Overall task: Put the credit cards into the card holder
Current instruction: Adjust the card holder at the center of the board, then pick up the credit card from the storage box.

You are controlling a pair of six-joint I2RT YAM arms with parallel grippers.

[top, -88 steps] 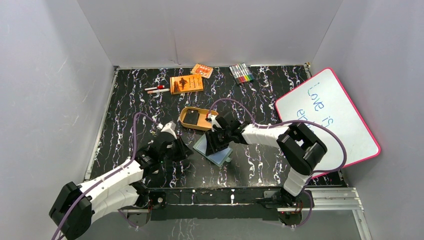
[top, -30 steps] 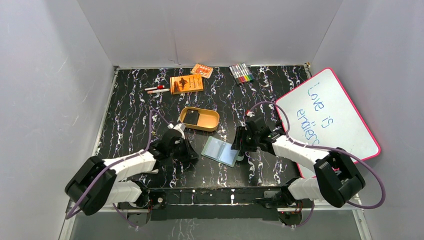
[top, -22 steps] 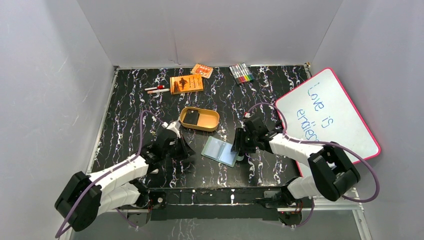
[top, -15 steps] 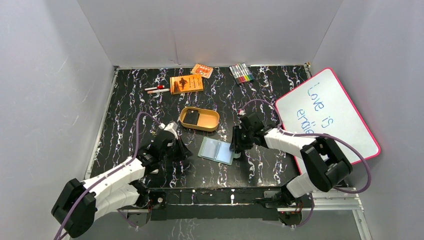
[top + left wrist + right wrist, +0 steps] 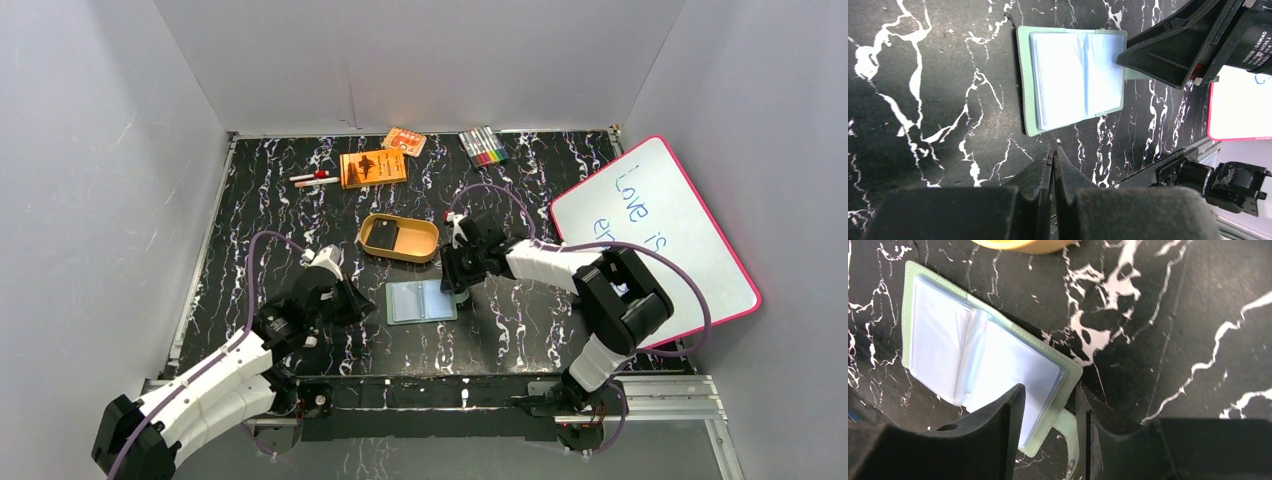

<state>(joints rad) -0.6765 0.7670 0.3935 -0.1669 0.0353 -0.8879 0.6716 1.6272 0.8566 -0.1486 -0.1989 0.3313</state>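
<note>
Whiteboard (image 5: 650,230) reads "Love is"; motor label (image 5: 1255,40) reads DAMIAO. Credit cards (image 5: 381,236) lie in gold tin (image 5: 420,240). Card holder (image 5: 973,355) lies open on worktop (image 5: 260,220). Left end effector (image 5: 1053,150) pinched together. Right end effector (image 5: 1050,405) straddles holder's edge, can't tell if clamped.

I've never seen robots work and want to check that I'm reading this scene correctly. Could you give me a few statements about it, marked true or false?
1. The card holder lies open on the table. True.
2. The left gripper is carrying a card. False: its jaws are shut with nothing seen in them, and it is off to the holder's left.
3. A black card lies in the gold tin. True.
4. The orange booklet is tucked into the card holder. False: it lies apart, near the table's far edge.
5. The right gripper has its jaws apart, straddling the holder's right edge. True.
</note>
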